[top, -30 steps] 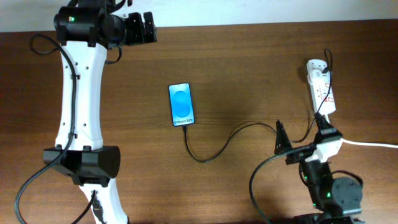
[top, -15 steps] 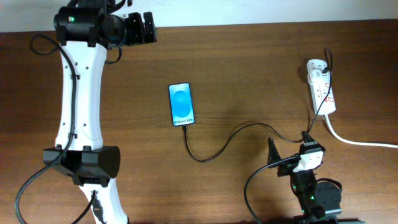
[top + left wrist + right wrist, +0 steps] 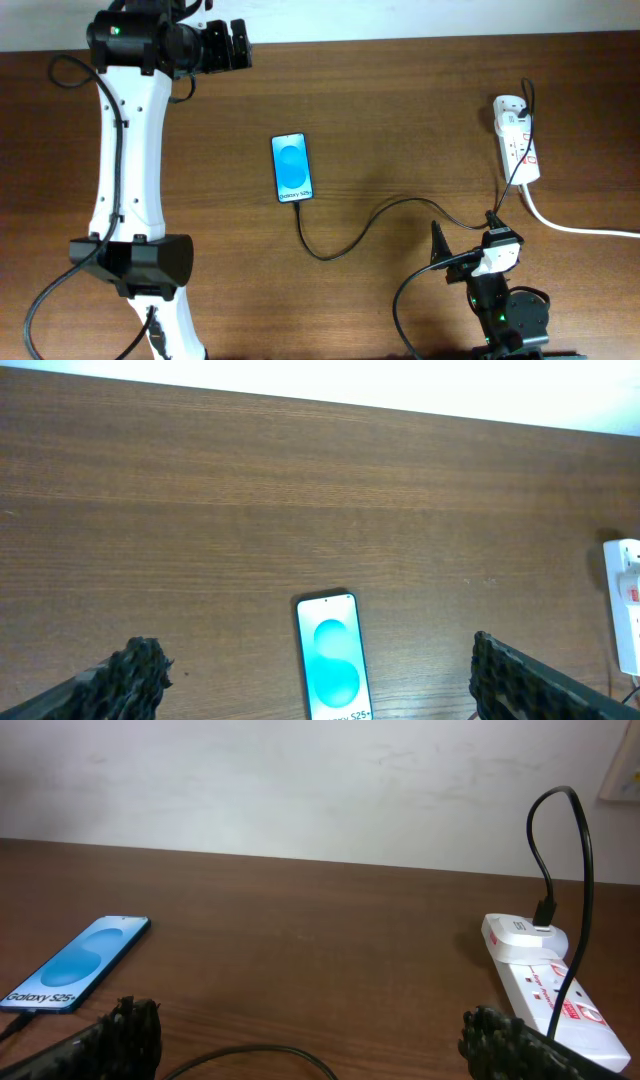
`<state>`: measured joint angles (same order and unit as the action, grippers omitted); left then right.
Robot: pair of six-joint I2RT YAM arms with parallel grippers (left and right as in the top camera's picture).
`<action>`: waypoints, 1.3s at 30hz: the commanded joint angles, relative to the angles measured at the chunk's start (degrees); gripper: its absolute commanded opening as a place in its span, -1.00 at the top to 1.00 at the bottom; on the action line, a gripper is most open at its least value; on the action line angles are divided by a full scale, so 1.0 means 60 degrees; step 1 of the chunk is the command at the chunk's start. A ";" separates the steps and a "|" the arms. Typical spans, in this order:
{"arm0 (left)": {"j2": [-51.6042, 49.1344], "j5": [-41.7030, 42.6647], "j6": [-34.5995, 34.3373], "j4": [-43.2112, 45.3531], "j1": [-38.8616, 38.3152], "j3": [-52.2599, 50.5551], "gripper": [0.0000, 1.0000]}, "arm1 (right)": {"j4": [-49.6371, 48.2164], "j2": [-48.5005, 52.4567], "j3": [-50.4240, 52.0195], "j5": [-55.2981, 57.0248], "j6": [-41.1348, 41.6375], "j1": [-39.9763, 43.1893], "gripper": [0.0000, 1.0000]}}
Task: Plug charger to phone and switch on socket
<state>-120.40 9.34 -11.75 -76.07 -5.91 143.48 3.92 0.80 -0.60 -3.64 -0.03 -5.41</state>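
Down at the table's near right edge, your right gripper (image 3: 312,1020) hangs with its jaws spread wide, holding nothing (both fingers frame its wrist view). Just ahead of it the charger (image 3: 350,238) snakes across the table (image 3: 400,90): one end rises from the socket (image 3: 518,140) on the right, the other meets the near edge of the phone (image 3: 292,168). That phone lies flat mid-table, screen lit blue. Your left gripper (image 3: 241,45) is likewise spread and empty at the far edge, well apart from the phone. A thick white cord (image 3: 575,228) trails rightward from the socket.
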 commanded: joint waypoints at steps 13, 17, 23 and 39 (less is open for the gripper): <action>0.5672 -0.0284 0.1588 0.7031 0.0011 -0.9992 -0.98 | 0.0069 -0.0102 0.0047 0.0149 0.0007 -0.0018 -0.97; 0.9111 -0.0401 0.3198 1.0531 0.0015 -1.5212 -0.98 | 0.0069 -0.0102 0.0047 0.0149 0.0004 -0.0018 -0.97; 1.4761 -0.0933 0.3413 1.4932 0.0211 -2.2250 -0.98 | 0.0069 -0.0102 0.0047 0.0149 0.0007 -0.0018 -0.97; 2.0028 -0.1639 0.3840 1.1876 0.0674 -2.3828 -0.98 | 0.0066 -0.0102 0.0047 0.0149 0.0007 -0.0018 -0.97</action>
<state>-0.93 0.32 9.39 -4.49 -2.55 0.73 4.08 0.64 -0.62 -2.79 -0.01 -5.41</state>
